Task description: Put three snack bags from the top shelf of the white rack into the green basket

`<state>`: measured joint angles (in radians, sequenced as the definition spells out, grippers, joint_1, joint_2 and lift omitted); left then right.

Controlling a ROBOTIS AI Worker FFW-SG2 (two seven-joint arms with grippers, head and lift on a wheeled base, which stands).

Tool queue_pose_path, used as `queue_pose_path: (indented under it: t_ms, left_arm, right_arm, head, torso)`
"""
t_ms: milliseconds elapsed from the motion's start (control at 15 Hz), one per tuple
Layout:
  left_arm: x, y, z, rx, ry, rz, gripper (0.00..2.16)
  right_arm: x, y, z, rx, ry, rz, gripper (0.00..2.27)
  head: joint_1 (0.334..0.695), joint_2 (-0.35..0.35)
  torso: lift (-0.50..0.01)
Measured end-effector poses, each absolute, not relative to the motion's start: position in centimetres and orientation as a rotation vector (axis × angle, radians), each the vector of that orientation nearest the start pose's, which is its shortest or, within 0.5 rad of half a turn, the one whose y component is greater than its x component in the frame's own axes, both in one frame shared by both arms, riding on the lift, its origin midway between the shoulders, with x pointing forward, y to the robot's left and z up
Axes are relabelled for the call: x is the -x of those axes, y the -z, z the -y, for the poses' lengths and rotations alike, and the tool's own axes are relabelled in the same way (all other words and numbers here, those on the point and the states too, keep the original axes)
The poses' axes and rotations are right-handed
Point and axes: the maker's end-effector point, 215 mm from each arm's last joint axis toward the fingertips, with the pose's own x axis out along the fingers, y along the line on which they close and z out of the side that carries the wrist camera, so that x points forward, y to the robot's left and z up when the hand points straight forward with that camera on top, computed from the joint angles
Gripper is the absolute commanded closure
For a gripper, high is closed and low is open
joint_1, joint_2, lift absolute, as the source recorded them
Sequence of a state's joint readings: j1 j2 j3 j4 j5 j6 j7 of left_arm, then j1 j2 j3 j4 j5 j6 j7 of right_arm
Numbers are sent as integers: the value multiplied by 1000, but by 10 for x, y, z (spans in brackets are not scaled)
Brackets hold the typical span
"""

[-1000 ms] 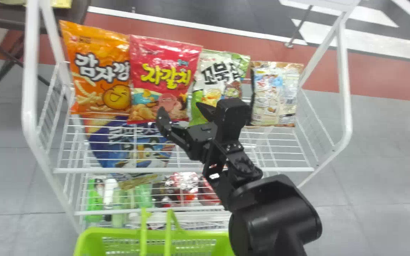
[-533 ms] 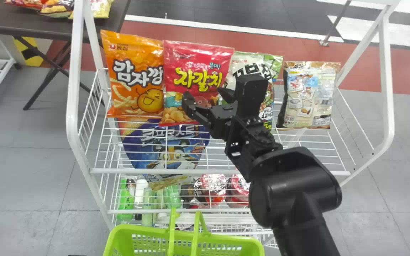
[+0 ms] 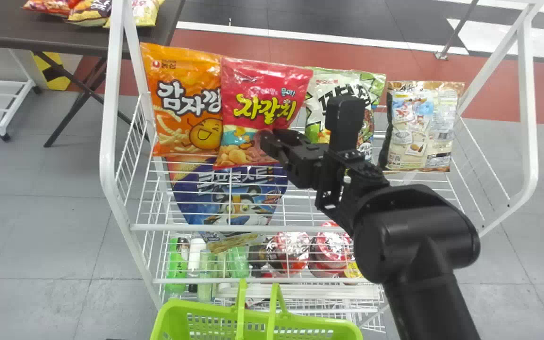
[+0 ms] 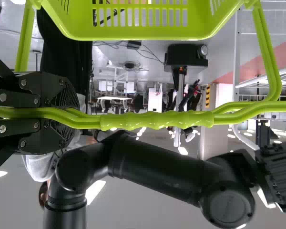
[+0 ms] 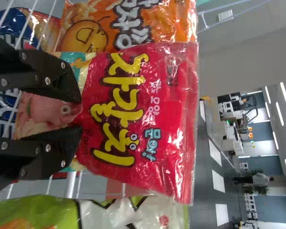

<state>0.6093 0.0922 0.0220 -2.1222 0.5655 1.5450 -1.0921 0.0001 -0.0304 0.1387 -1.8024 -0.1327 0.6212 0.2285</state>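
One red bag (image 3: 258, 101): probably the next pick; propped upright near the back edge of the top shelf (image 3: 158, 227), somewhat left of its middle.
Feel: light and puffy, I'd judge, with slick, yielding film and snacks that crush easily.
Hold: the crimped top seal, or slack film gathered from the front in a gentle pinch; a hard squeeze could break the contents, a loose one could slip.
Right end effector (image 5: 78, 114): closing on the red bag's lower half; contact I cannot tell.
Orange bag (image 3: 182, 89): just beside the red one, towards the shelf's left edge.
Green-white bag (image 3: 319, 89): on the red one's other side.
Beige bag (image 3: 418, 127): farther along, nearer the right edge.
Basket (image 3: 210, 309): below the shelf's front edge.
Left end effector (image 4: 74, 117): pinching the basket's handle (image 4: 152, 120).
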Motion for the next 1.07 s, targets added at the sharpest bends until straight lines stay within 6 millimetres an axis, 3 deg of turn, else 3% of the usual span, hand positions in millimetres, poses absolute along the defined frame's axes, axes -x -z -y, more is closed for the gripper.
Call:
queue_pose_path:
  t_ms: [333, 533, 733, 933, 1067]
  left_arm:
    - [-101, 402, 5, 1227, 1209, -1250, 2145]
    - [-99, 401, 6, 1232, 1212, -1248, 2145]
    - [-100, 400, 4, 1234, 1210, -1239, 2145]
    - [-109, 402, -2, 1226, 1192, -1212, 2145]
    - [-117, 402, -5, 1219, 1179, -1189, 2145]
  right_arm:
    - [-541, 372, 111, -110, -383, -340, 2111]
    - [-522, 350, 114, -114, -386, -292, 2111]
    - [-480, 320, 124, -146, -405, -241, 2111]
    - [-422, 284, 165, -160, -364, -174, 2111]
    - [-387, 273, 195, -155, -327, -171, 2111]
  head:
    - [695, -205]
    - [695, -224]
    - [695, -258]
    - [695, -335]
    - [695, -350]
  torso:
    - [0]
    - [0]
    - [0]
    - [0]
    - [0]
